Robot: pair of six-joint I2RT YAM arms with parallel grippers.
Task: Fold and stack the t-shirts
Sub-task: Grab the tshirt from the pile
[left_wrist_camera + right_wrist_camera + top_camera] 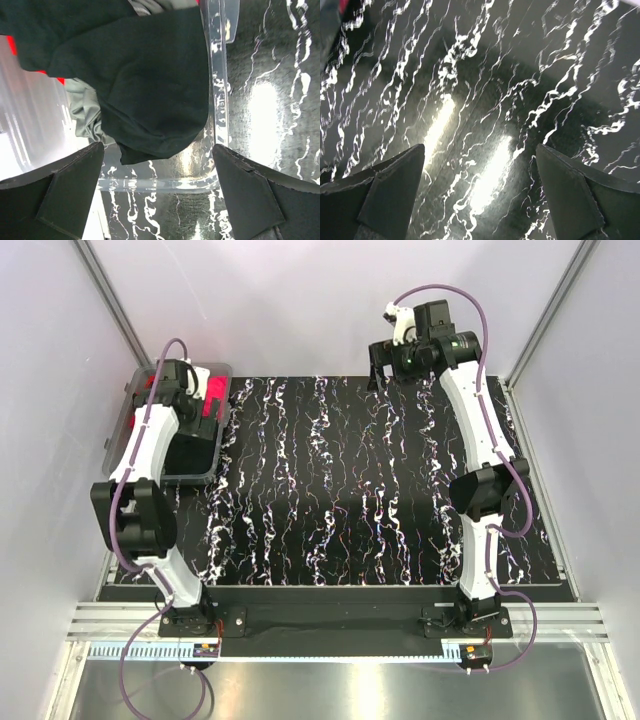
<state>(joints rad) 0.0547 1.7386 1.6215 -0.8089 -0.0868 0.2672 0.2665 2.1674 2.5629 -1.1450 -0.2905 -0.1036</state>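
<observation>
A clear plastic bin (222,375) stands at the far left of the table and holds the t-shirts. In the left wrist view a black t-shirt (140,80) lies on top, with grey-green cloth (82,112) and a bit of red cloth (11,46) under it. In the top view magenta-pink cloth (212,400) shows in the bin. My left gripper (159,175) is open and empty, above the bin. My right gripper (480,172) is open and empty above the bare table at the far right (385,365).
The black marbled mat (360,480) covers the table. Metal frame posts (105,290) and white walls stand close on both sides. The bin's right wall (219,85) runs beside the black shirt.
</observation>
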